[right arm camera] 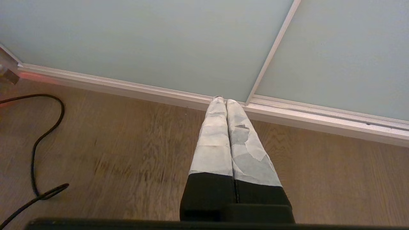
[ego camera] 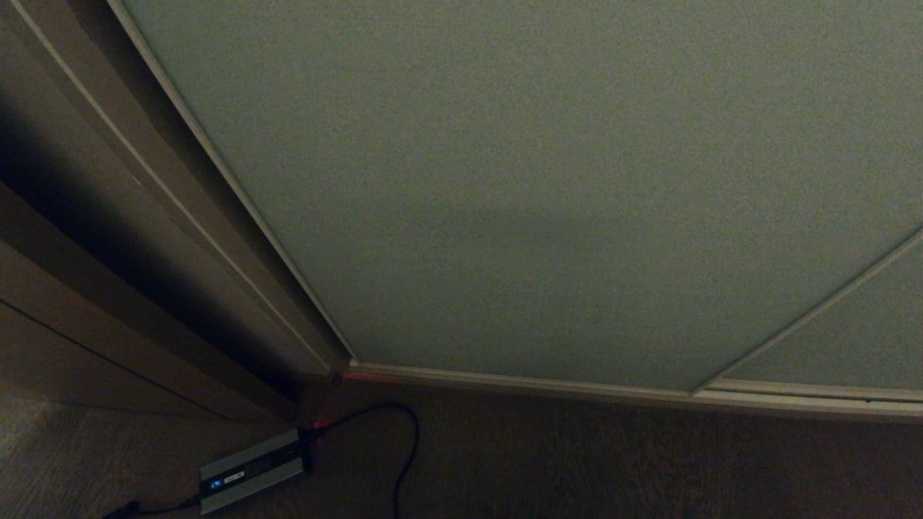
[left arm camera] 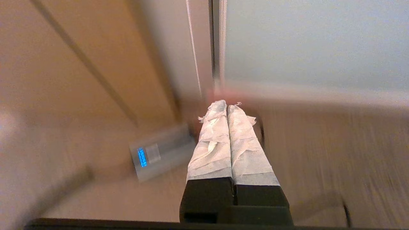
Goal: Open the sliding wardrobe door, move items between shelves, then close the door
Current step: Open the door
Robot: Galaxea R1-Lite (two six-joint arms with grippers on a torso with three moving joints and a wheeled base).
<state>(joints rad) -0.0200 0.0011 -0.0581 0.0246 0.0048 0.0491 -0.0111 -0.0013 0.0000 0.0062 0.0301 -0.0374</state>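
The sliding wardrobe door [ego camera: 548,187] runs off the head view's top and right edges, hiding whatever lies behind it. In the left wrist view the small grey box [left arm camera: 161,153] and floor [left arm camera: 335,159] are smeared by blur. The black cable [right arm camera: 41,140] leaves the right wrist view's edge.

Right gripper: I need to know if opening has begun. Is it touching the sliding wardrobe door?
Cannot tell. In the right wrist view the shut right gripper overlaps the bottom rail of the sliding wardrobe door; no gap or contact shows.

A room in a home: a pale grey-green sliding wardrobe door [ego camera: 548,194] fills most of the frame, brown wood-plank floor [ego camera: 649,468] along the bottom, a wooden panel [ego camera: 72,303] at left.
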